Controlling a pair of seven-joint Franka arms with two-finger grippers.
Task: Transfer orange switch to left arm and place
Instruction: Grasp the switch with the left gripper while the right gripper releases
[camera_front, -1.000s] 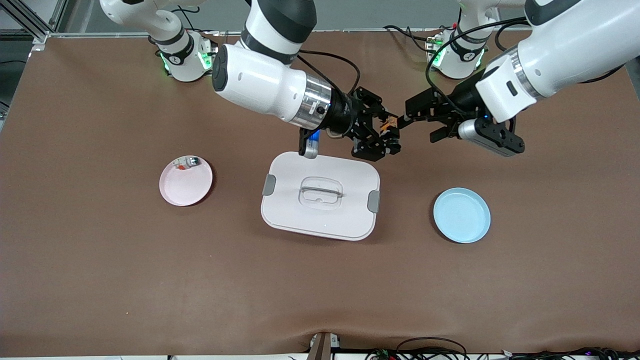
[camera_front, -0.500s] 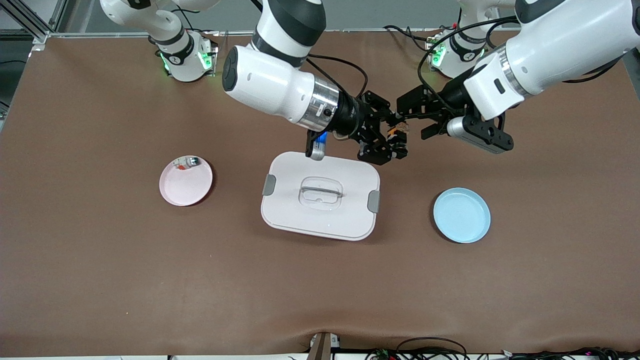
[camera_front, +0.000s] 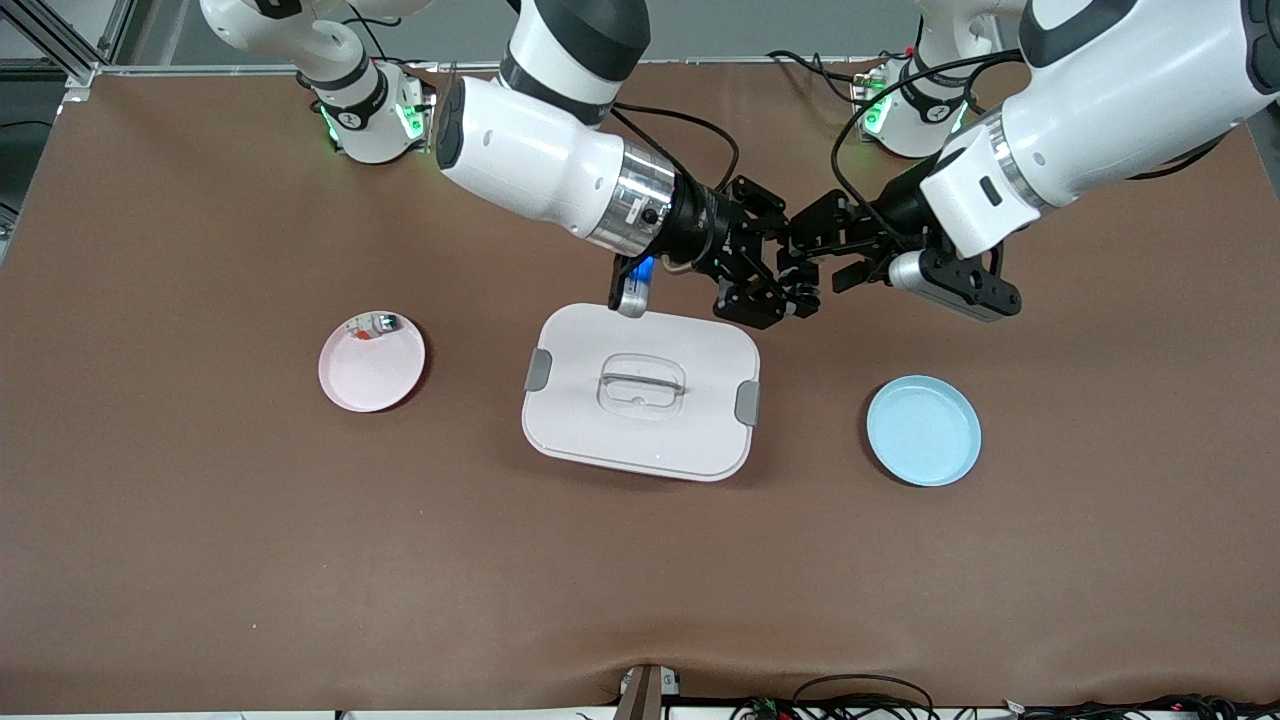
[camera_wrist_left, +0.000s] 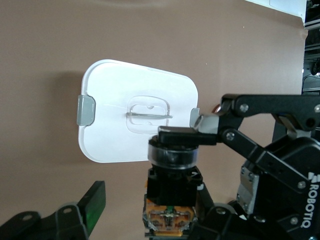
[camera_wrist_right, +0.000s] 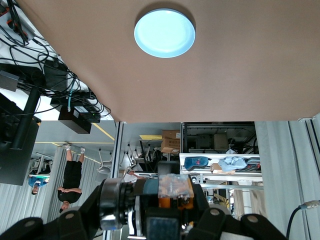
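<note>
My right gripper (camera_front: 783, 288) is shut on the orange switch (camera_wrist_right: 172, 192) and holds it in the air over the table, beside the corner of the white box (camera_front: 640, 390) toward the left arm's end. In the left wrist view the switch (camera_wrist_left: 172, 200) shows a black body, a silver ring and an orange base. My left gripper (camera_front: 803, 260) meets it from the other end. Its fingers stand open on either side of the orange base, one green-lit pad (camera_wrist_left: 92, 200) still well apart from it. The front view hides most of the switch.
A pink plate (camera_front: 372, 365) holding a small component (camera_front: 378, 324) lies toward the right arm's end. A blue plate (camera_front: 923, 431) lies toward the left arm's end. The box's lid (camera_wrist_left: 135, 117) with grey latches is under and beside both hands.
The left gripper has moved in onto the switch held by the right gripper, and its fingers have narrowed around it. The right gripper has kept its hold.
</note>
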